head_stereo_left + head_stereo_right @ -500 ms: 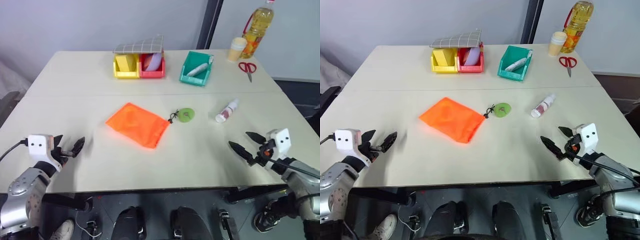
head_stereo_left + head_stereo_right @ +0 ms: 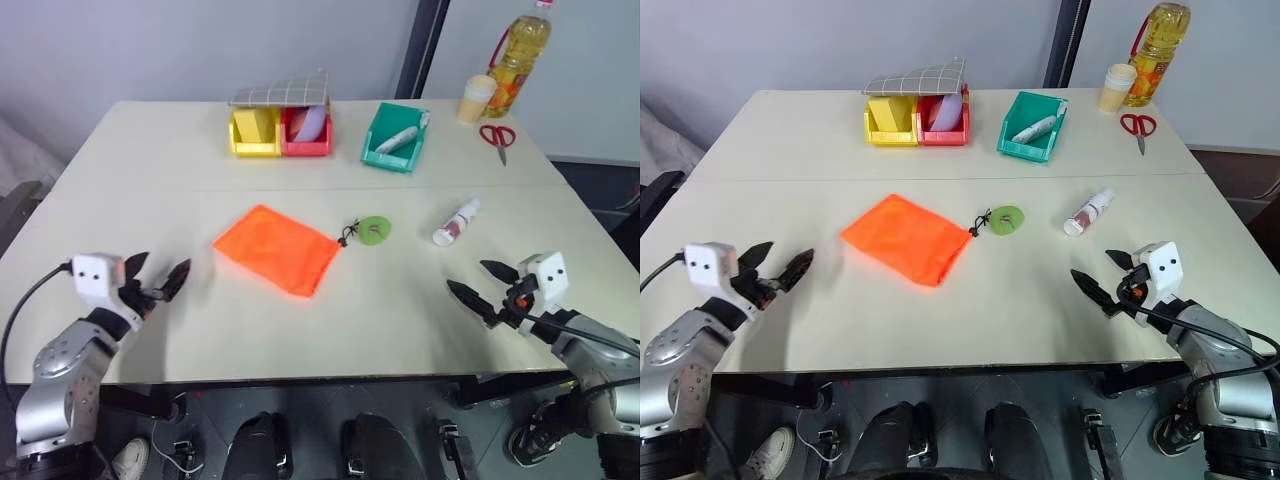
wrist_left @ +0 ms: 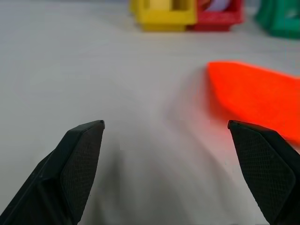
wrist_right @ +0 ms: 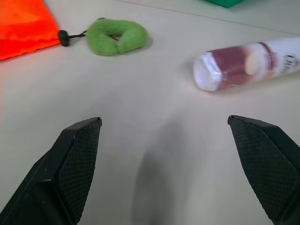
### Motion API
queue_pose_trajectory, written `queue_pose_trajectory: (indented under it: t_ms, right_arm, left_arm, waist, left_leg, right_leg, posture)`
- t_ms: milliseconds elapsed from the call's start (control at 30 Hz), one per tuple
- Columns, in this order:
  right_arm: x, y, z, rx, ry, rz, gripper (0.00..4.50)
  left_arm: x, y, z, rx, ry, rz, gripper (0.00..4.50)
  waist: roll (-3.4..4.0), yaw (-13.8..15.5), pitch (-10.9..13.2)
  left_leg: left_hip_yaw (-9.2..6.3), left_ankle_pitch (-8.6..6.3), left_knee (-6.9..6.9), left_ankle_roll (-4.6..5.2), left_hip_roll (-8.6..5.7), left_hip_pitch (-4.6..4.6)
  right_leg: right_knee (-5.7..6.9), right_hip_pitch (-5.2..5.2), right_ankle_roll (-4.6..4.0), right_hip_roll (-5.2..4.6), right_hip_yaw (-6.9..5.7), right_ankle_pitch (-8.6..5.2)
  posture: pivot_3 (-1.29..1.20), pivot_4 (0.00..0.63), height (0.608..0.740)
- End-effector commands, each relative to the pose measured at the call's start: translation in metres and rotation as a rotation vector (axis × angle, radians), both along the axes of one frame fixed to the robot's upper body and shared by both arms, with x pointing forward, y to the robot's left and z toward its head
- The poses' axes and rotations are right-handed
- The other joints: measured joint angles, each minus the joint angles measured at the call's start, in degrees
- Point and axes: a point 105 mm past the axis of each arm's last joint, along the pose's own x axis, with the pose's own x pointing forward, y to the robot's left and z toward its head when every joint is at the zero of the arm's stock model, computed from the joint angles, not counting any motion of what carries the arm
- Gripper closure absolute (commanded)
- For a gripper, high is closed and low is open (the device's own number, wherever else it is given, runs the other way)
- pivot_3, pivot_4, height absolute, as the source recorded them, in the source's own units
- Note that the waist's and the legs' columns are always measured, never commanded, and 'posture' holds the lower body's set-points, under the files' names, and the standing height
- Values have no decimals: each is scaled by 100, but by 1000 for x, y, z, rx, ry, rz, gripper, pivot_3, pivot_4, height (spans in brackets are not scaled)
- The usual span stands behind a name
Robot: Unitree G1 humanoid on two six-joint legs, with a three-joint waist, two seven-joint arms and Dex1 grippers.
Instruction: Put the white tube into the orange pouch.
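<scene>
Compared with half a second ago, both arms have moved inward over the surface (image 2: 150, 190): the left gripper (image 2: 158, 280) is now nearer the orange pouch (image 2: 275, 249), the right gripper (image 2: 478, 285) nearer the middle. Both jaws are spread wide and empty, touching nothing. The white tube (image 2: 455, 221) lies flat, beyond the right gripper and right of the green disc (image 2: 373, 229). Coloured bins (image 2: 281, 130), scissors (image 2: 493, 137) and an oil bottle (image 2: 516, 55) stand at the far edge.
</scene>
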Motion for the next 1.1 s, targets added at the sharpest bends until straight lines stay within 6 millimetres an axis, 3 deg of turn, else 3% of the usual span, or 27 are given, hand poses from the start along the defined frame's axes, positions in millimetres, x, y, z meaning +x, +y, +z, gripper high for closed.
queue_pose_trajectory:
  t_ms: [33, 100, 333, 500, 767, 1100]
  right_arm:
    - [-3, 17, 19, -12, -59, 81, 25]
    - [-7, 23, 19, -15, -53, 109, 25]
    - [-12, 48, 13, -11, -54, 188, 25]
    - [-14, 58, 6, -5, -47, 219, 25]
    - [-14, 76, 2, 9, -45, 268, 25]
    - [-15, 93, 9, 15, -44, 318, 25]
  left_arm:
    - [3, -43, 16, 77, -43, -173, 0]
    - [4, -57, 18, 86, -45, -224, 0]
    - [16, -144, 16, 264, -58, -437, 0]
    - [23, -179, 16, 355, -74, -454, 0]
    - [42, -195, 7, 480, -65, -390, 0]
    - [41, -212, -4, 508, 21, -396, 0]
  waist:
    - [0, 11, 0]
    - [0, 13, 0]
    - [0, 114, 0]
    - [0, 132, 0]
    - [0, 126, 1]
    - [-1, 132, 1]
  left_leg:
    - [0, 0, 0, 1, 0, 0]
    - [1, 1, 0, 2, 0, 0]
    - [1, 3, 5, 5, -2, 1]
    - [0, 2, 6, 9, -4, 0]
    - [-1, 3, 6, 9, -3, 1]
    - [-3, 3, 8, 10, -4, 0]
  right_leg:
    - [0, 0, 0, 0, 0, 0]
    - [0, 0, 1, 1, 0, 1]
    - [0, 2, 14, 7, 0, 8]
    - [-1, 3, 16, 7, 2, 8]
    - [-1, 2, 19, 12, 1, 9]
    - [-1, 4, 20, 10, 1, 10]
  posture:
    - [0, 150, 740]
    - [0, 150, 740]
    - [0, 150, 740]
    - [0, 150, 740]
    - [0, 150, 740]
    - [0, 150, 740]
